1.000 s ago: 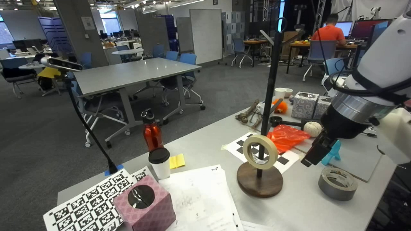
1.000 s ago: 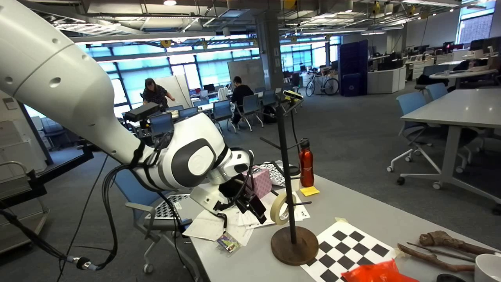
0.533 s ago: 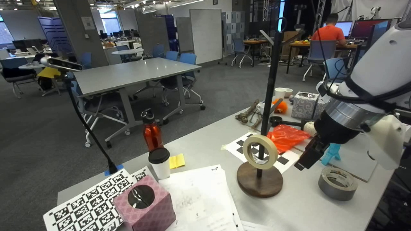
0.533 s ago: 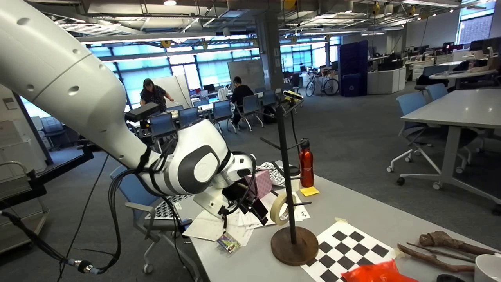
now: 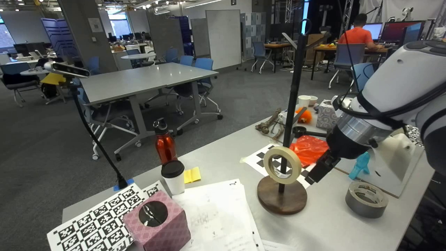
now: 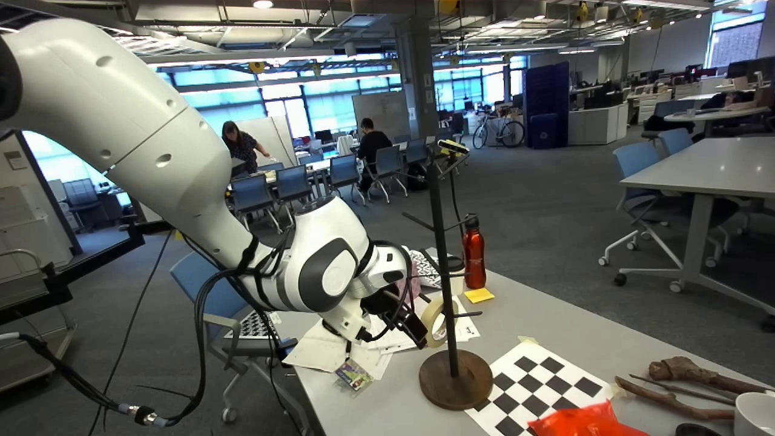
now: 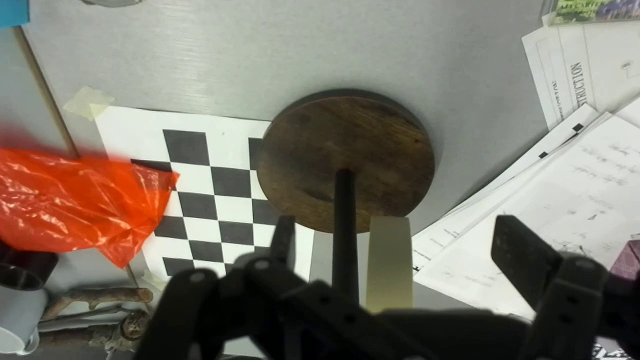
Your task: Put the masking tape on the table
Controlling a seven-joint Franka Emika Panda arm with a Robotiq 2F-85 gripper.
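The masking tape (image 5: 268, 164) is a cream ring hanging upright beside the dark post of a stand with a round brown base (image 5: 282, 202). It also shows in an exterior view (image 6: 433, 315) and edge-on in the wrist view (image 7: 390, 265). The base stands on the light grey table (image 5: 223, 160). My gripper (image 7: 397, 240) is open and empty. In the wrist view both tape and post appear between its fingers. In an exterior view the gripper (image 5: 311, 178) is a little to the right of the tape, apart from it. The peg under the tape is hard to see.
A grey thick tape roll (image 5: 366, 200) lies right of the stand. A red plastic bag (image 5: 312, 150) and checkerboard sheet (image 6: 533, 387) lie beside it. Upper pegs (image 6: 418, 221) stick out from the post. Papers (image 5: 216, 212), a pink tissue box (image 5: 156, 223), cup and red bottle are opposite.
The arm and gripper have moved towards the tape and stand, leftward in an exterior view, and slightly lower. The tape and stand have not moved.
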